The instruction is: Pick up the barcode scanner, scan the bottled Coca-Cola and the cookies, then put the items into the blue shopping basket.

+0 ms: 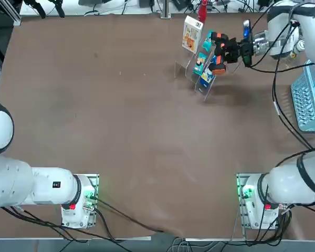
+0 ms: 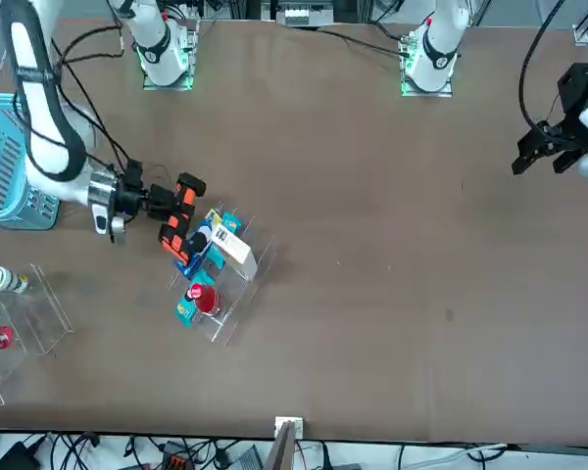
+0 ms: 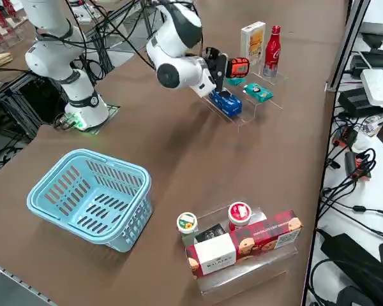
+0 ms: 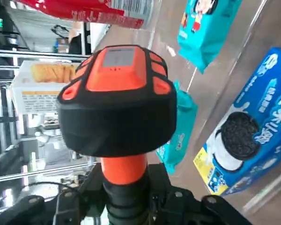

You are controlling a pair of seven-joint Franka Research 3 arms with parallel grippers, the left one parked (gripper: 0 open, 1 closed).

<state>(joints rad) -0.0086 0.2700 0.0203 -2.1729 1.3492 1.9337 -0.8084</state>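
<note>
My right gripper (image 1: pixel 232 51) is shut on the handle of the barcode scanner (image 1: pixel 217 52), a black pistol-shaped scanner with orange trim. It holds the scanner in the air beside the clear display stand, head turned toward the stand. In the wrist view the scanner (image 4: pixel 119 98) fills the middle, with the cookies (image 4: pixel 37 89) and the bottled Coca-Cola (image 4: pixel 84 9) behind it. The white cookies box (image 3: pixel 252 41) and the red Coca-Cola bottle (image 3: pixel 272 51) stand upright at the stand's far end. The blue shopping basket (image 3: pixel 89 194) sits empty on the table, well apart from the stand.
A blue packet (image 4: pixel 243 140) and teal packets (image 4: pixel 201 23) lie on the same stand, close under the scanner. A second clear stand (image 3: pixel 242 245) holds two capped bottles and a red biscuit box. Cables trail from my right arm over the table near the basket (image 1: pixel 310 100).
</note>
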